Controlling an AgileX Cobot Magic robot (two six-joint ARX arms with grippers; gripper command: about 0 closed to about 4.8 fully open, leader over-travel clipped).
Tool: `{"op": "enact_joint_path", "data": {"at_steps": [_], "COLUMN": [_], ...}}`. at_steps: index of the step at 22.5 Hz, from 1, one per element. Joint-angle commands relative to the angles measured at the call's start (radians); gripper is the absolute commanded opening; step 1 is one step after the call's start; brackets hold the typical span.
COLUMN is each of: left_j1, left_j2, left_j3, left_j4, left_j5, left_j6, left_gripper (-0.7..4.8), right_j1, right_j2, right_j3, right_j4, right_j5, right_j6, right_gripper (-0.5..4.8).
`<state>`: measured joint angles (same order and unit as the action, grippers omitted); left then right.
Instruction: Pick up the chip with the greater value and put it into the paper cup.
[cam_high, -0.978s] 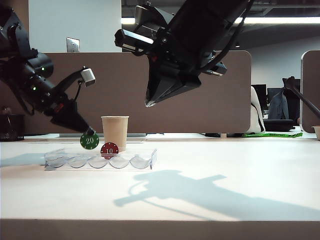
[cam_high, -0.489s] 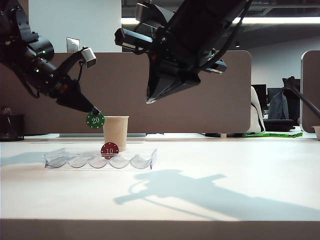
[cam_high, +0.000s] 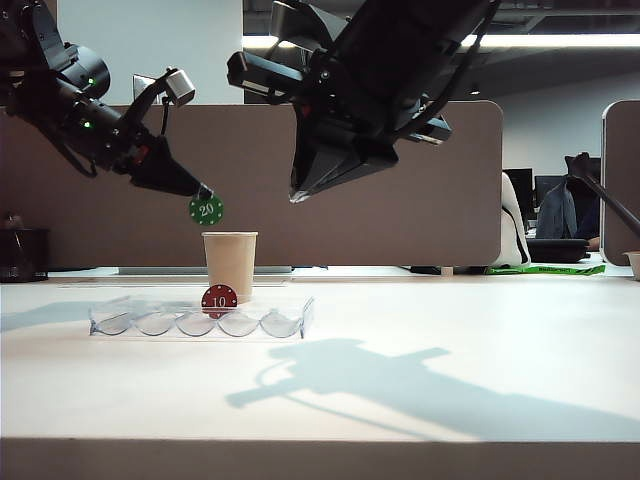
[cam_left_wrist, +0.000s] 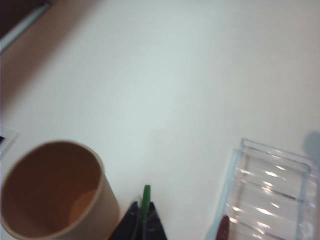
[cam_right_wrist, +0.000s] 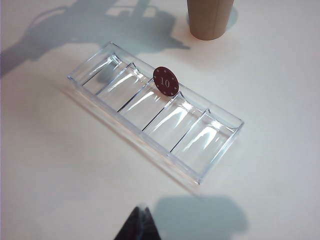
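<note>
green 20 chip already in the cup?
No. In the exterior view the left claw holds the green 20 chip in the air above the paper cup, clear of its rim.

The paper cup (cam_high: 230, 262) stands behind the chip tray (cam_high: 200, 320), toward the table's (cam_high: 400, 420) left edge; the "10" chip (cam_high: 219, 298) stands upright in the tray's middle compartment. The "20" chip (cam_high: 206, 210), pinched in the left gripper (cam_high: 203, 193), hangs just above the cup's rim; the right gripper (cam_high: 293, 197) hovers higher, right of it.

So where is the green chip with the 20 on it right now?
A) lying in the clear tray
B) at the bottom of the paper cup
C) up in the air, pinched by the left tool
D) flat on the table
C: the left tool pinches the green chip in the air above the paper cup.
</note>
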<state>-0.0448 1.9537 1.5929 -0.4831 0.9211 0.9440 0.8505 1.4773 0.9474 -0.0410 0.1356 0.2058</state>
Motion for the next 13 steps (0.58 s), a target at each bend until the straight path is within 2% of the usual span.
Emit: {"op": "enact_joint_path", "data": {"at_steps": [1, 7, 10, 13], "left_j1": [0.0, 0.0, 0.0, 0.0], "left_j2": [-0.008, -0.007, -0.001, 0.009], "left_j3": [0.002, 0.002, 0.002, 0.001], "left_j4": [0.085, 0.215, 0.307, 0.36], "left_j5": [0.056, 0.07, 0.044, 0.018], "left_j6": [-0.069, -0.151, -0.201, -0.205], "left_gripper": [-0.05, -0.05, -0.05, -0.05], "right_j1": [-0.009, -0.023, -0.023, -0.023], "right_j2": [-0.004, 0.005, 0.014, 0.014], "right_j3": [0.006, 0.006, 0.006, 0.006], "right_j4": [0.017, 0.016, 0.019, 0.029], "right_j5": [0.004, 0.004, 0.004, 0.004], "right_j6": [0.003, 0.003, 0.003, 0.003], "right_gripper": [-0.06, -0.06, -0.06, -0.06]}}
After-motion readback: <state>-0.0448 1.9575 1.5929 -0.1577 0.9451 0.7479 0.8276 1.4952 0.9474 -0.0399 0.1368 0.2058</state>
